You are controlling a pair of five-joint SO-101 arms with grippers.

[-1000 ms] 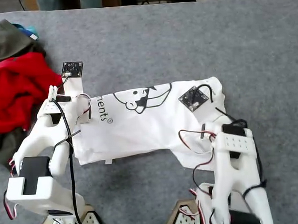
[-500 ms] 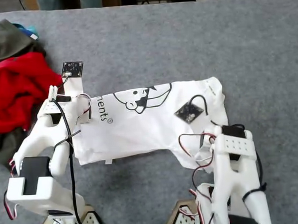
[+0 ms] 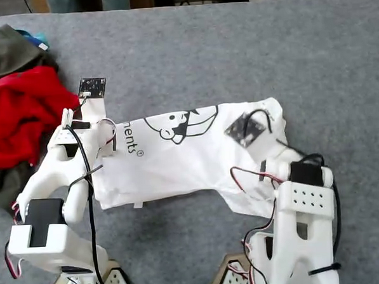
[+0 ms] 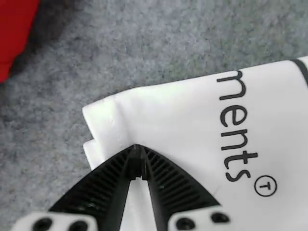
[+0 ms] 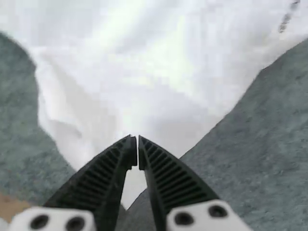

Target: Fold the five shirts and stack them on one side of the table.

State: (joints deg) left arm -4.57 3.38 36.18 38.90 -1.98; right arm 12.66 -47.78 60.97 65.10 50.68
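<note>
Grey surface [image 3: 235,50]: left fingers [image 4: 108,180] pinch the shirt [image 3: 178,161] corner, right fingers [image 5: 108,171] closed above it; best keep the left still while the right moves.

The left arm [image 3: 51,171] and right arm [image 3: 302,231] are white plastic with black servos [image 3: 41,221], red-and-black cables [image 3: 91,211] and black camera boards [image 3: 92,87]. The left hand [image 4: 138,162] and right hand [image 5: 134,150] have ribbed black fingers [image 4: 101,187].

Dark lettering [image 4: 238,127], closed by a small circled mark [image 4: 265,185], is printed on the white shirt [image 3: 178,165] near the left fingers, its wording being left unquoted.
</note>
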